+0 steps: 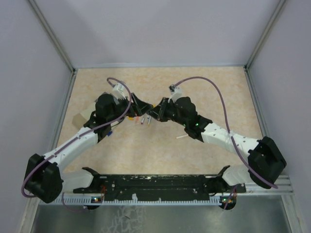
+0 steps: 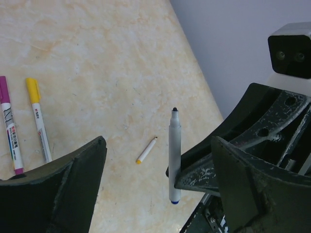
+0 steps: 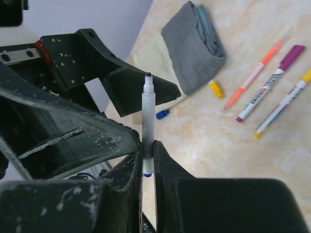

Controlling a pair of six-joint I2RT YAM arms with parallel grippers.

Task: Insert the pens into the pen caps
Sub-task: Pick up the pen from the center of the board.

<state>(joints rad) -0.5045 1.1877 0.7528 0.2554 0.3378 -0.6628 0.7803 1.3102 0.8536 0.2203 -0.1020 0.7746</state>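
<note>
The right gripper (image 3: 148,148) is clamped on one pen (image 3: 147,116), a pale grey barrel standing upright, with its dark tip bare on top and a blue end below; this one is not yet capped. The left gripper (image 2: 159,143) faces it, spread wide and holding nothing. Behind, a blue cap (image 3: 162,114) and a yellow cap (image 3: 215,89) lie loose on the table (image 3: 218,145). Farther off, the orange pen (image 3: 252,73), the magenta pen (image 3: 269,82) and the yellow pen (image 3: 284,109) lie side by side and seem to be capped already.
</note>
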